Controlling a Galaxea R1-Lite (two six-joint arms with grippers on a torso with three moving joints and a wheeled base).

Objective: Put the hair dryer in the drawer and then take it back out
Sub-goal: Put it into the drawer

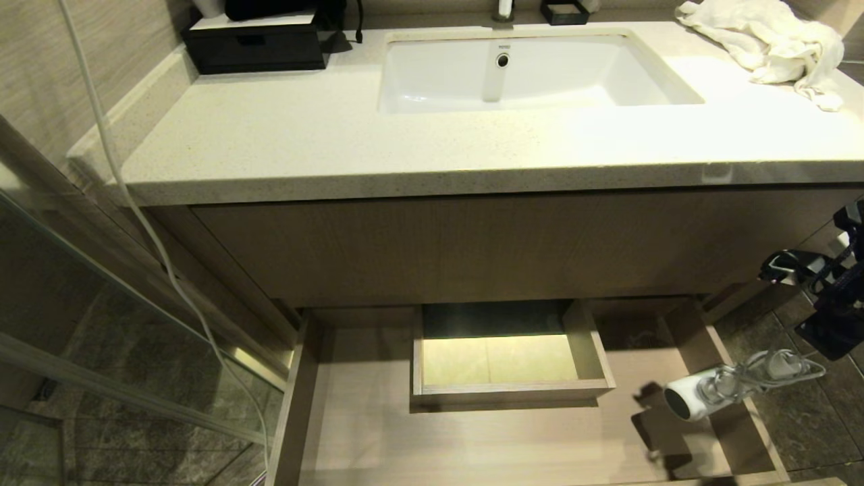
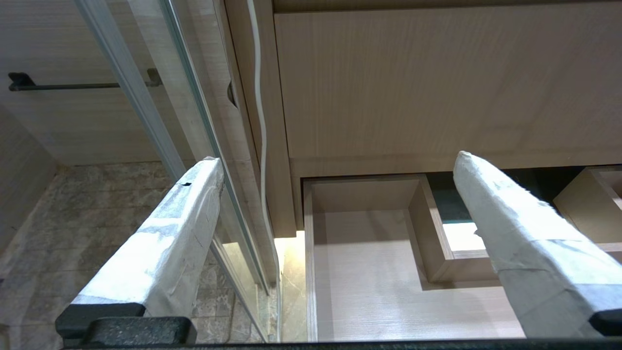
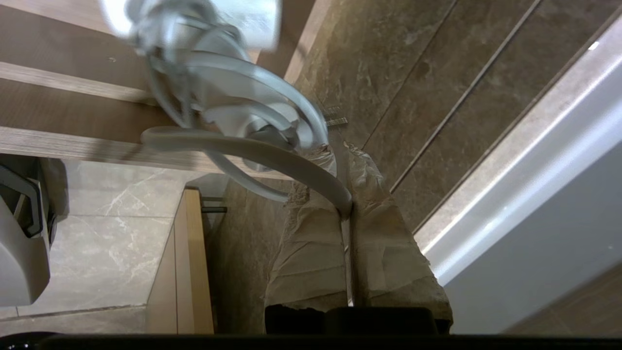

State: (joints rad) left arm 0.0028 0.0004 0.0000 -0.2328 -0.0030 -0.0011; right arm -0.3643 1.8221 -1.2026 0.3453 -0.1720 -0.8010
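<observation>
White hair dryer (image 1: 702, 393) lies level, mouth toward robot's left.

White hair dryer (image 1: 688, 398), wood-grain drawer (image 1: 472, 439)

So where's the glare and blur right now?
Head view: countertop beside the sink blown out; drawer notch glows yellow. Right wrist view: hair dryer barrel smeared, end effector sharp. Left wrist view: no blur.
</observation>
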